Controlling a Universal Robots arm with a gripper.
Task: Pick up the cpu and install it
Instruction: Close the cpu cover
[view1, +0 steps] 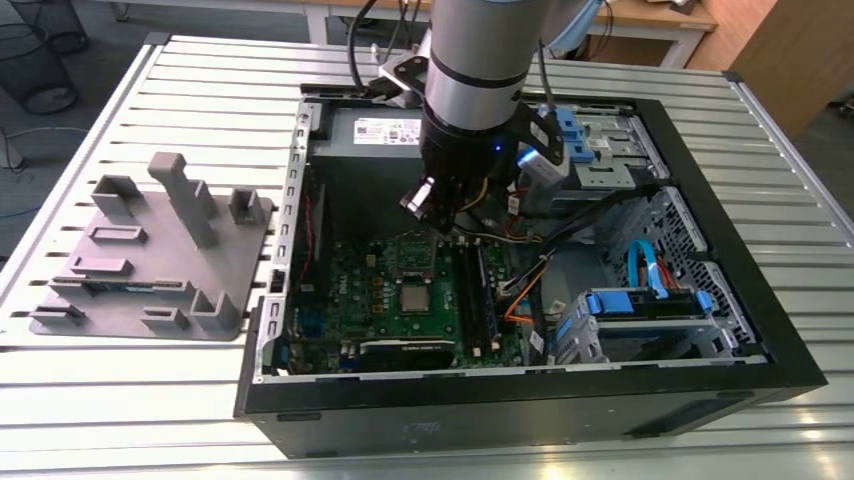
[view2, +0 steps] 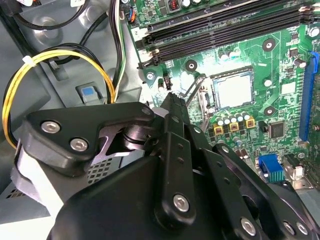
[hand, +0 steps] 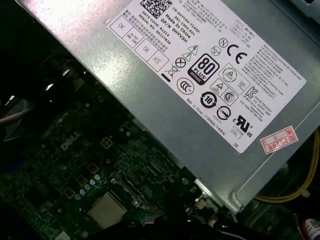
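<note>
Cpu (view2: 232, 90) lies flat in its socket near the middle of your motherboard (view2: 280, 65), and you see it in both wrist views (hand: 106, 210). Your gripper (view1: 445, 225) hangs above the board inside the open computer case (view1: 747, 330), apart from the chip; its fingers are shut, with nothing between them. A grey power supply (hand: 200, 100) sits along the case's far wall. A grey plastic tray (view1: 147, 260) stands on the bench toward the exterior view's left.

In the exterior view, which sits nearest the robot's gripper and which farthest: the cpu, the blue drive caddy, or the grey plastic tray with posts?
Measured from the gripper:
1. The cpu, seated in the motherboard socket, just below the gripper in the picture.
2. The blue drive caddy, inside the case towards the exterior view's right.
3. The grey plastic tray, outside the case at the exterior view's left.
</note>
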